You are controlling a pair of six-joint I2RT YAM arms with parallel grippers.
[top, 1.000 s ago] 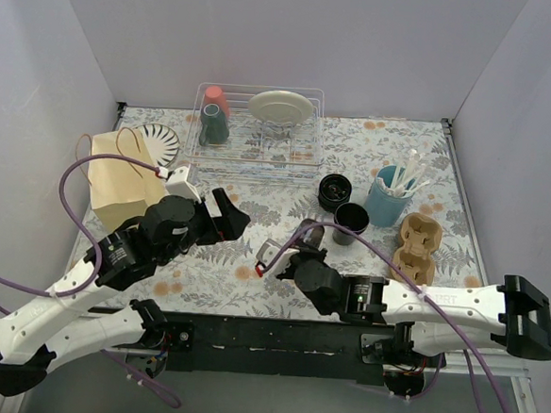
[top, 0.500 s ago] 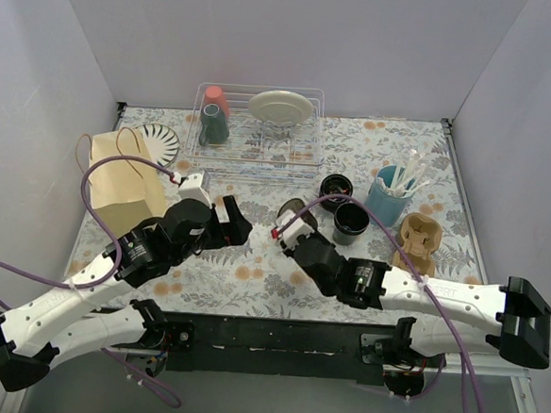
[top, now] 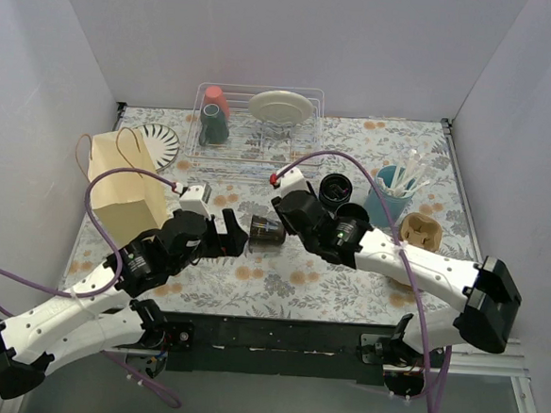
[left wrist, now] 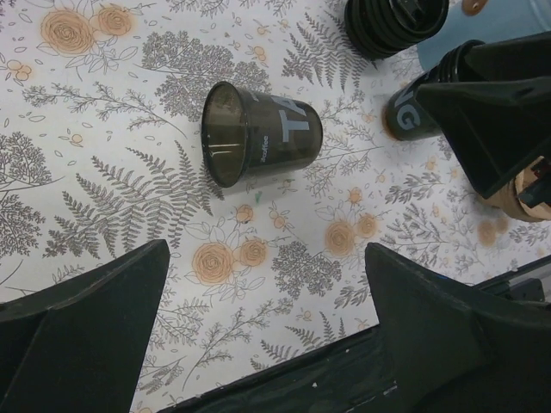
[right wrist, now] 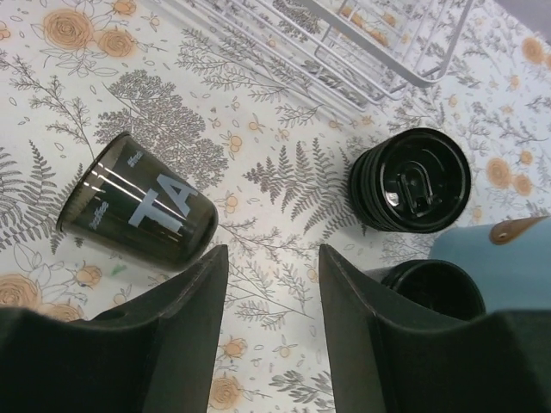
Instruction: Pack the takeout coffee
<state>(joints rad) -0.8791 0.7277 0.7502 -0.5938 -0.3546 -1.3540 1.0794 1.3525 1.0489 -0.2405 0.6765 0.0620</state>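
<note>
**Nothing packed yet: two cups out on the table, both end effectors empty.**

The stack of black lids and the open cup stand upright just beside each other, ahead and to the right of the right end effector. Its fingers are parted with nothing between them. A second dark, lettered cup lies on its side on the table, ahead-left of that end effector. It also lies straight ahead of the left end effector, which is spread wide and holds nothing. The cardboard carrier sits beyond the upright cup, its wells bare. The brown paper bag stands left of the left end effector. By my reading, all the packing remains, and the tipped cup likely needs righting first.
</note>
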